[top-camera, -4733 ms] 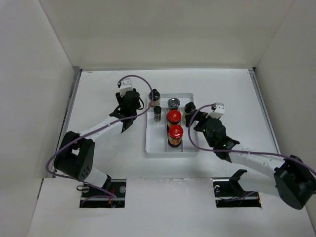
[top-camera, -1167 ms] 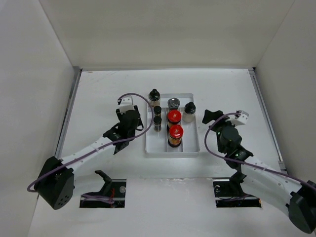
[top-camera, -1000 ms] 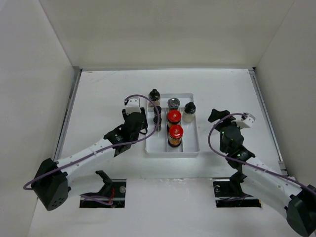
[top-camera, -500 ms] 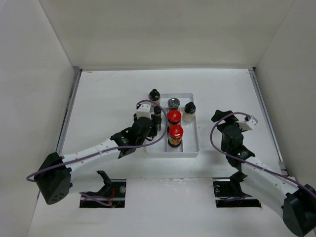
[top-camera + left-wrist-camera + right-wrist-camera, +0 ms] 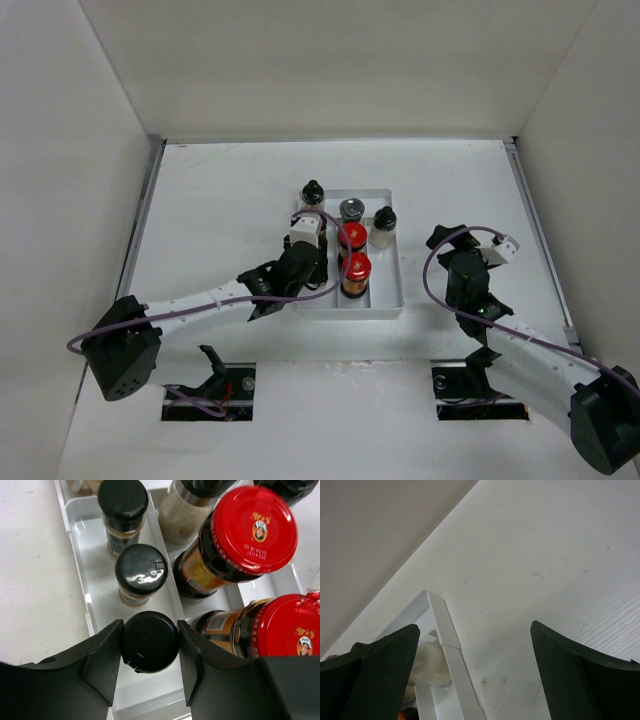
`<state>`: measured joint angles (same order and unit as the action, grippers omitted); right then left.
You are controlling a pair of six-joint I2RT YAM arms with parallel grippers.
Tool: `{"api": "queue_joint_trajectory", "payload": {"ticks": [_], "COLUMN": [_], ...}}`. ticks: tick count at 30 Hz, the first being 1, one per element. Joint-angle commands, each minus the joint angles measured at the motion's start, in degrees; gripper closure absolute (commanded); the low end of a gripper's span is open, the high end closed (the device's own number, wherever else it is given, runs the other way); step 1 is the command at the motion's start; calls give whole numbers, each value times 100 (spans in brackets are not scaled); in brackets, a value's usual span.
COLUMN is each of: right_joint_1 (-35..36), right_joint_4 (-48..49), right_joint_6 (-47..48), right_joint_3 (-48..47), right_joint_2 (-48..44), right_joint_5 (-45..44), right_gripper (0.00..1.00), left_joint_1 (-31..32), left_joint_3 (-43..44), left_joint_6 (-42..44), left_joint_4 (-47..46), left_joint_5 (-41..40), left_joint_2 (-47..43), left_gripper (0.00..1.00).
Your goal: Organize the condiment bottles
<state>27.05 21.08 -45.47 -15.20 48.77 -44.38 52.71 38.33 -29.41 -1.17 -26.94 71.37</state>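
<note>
having carried it over the white tray's (image 5: pixel 94 575) left edge, the left gripper (image 5: pixel 150 636) now clamps a black-capped jar (image 5: pixel 149 647) at the left lane's near end; the right gripper (image 5: pixel 474 630) hangs spread apart over the table (image 5: pixel 545 555).

White worktop (image 5: pixel 220 200): white tray (image 5: pixel 388 285) mid-frame; black-capped bottle (image 5: pixel 313 192) stands just inside tray's upper-left corner.
</note>
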Motion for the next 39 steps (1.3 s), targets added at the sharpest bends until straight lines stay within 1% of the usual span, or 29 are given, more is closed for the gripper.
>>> {"api": "queue_joint_trajectory", "payload": {"ticks": [1,7,10,11,14,19,22,24,25,27,34,37,39], "right_joint_1": [-29,-37,-37,-37,-29,-29,-37,-29,-20,-37,-29,-37,-20], "right_joint_4": [309,291,283,283,274,274,282,283,283,283,300,300,309], "right_joint_6": [-14,-32,-40,-41,-41,-41,-58,-58,-49,-49,-41,-58,-41], "right_joint_3": [8,26,43,52,44,44,44,44,44,52,26,35,35], "right_joint_2": [-61,-96,-140,-140,-149,-158,-149,-149,-166,-175,-131,-149,-158], "right_joint_5": [-44,-53,-53,-53,-53,-53,-36,-36,-53,-27,0,0,8], "right_gripper": [0,0,0,0,0,0,0,0,0,0,0,0,0], "left_joint_1": [112,261,306,306,306,297,262,227,200,148,16,-177,-422], "left_joint_3": [-27,-1,-1,-1,-1,26,43,43,43,43,-141,-343,-527], "left_joint_6": [-74,-56,-47,-47,-30,146,172,216,242,313,761,831,779], "left_joint_4": [-200,-24,-24,-24,-24,-15,11,11,11,11,-111,-313,-532], "left_joint_5": [-109,-408,-496,-497,-497,-514,-532,-532,-532,-619,-1401,-1709,-1657], "left_joint_2": [122,228,228,228,193,53,-88,-167,-220,-334,-1168,-1625,-1898], "left_gripper": [59,57,51,48,33,17,9,2,0,0,0,0,0]}}
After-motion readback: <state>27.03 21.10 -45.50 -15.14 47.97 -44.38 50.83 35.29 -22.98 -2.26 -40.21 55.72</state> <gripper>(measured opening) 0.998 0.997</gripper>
